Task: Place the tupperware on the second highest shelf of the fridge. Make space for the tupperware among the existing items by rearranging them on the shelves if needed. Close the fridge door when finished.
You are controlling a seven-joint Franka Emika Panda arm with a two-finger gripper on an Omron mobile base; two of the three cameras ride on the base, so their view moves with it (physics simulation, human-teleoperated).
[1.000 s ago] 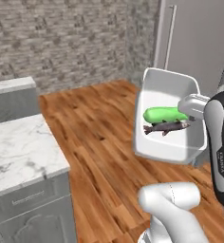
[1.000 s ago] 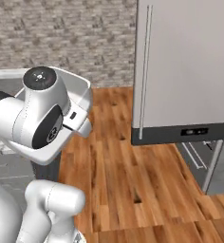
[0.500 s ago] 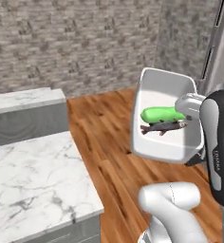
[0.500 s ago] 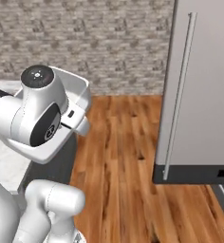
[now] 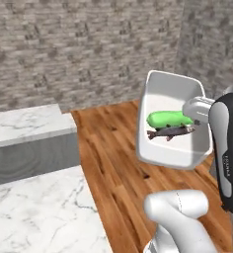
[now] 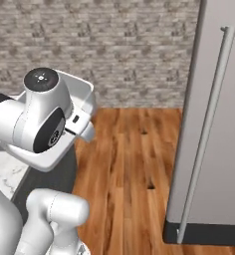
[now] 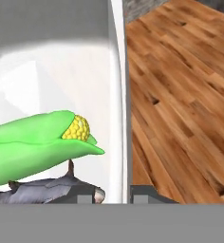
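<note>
A grey brick wall [image 5: 79,44] runs across the back of the room, and the wood-plank floor [image 6: 134,164] stretches from it toward the robot. On the right stands the fridge door [image 6: 219,124], a tall grey-steel panel, swung open, with its long slim handle [image 6: 206,134] running down to a black bottom band. On the other side a white marble counter [image 5: 39,217] fills the near corner, with a second marble-topped stretch [image 5: 24,123] behind it over a grey front. Between them, held up in the air above the floor, is the tupperware [image 5: 170,148], a white open tub upright, so the left base camera looks down into it. A green-husked ear of corn [image 7: 42,140] with yellow kernels showing at its tip lies in it, just above a small grey fish [image 7: 47,187]. The gripper [image 7: 128,194] has its jaws pinching the tub's white rim, one dark fingertip on each side of the wall.
</note>
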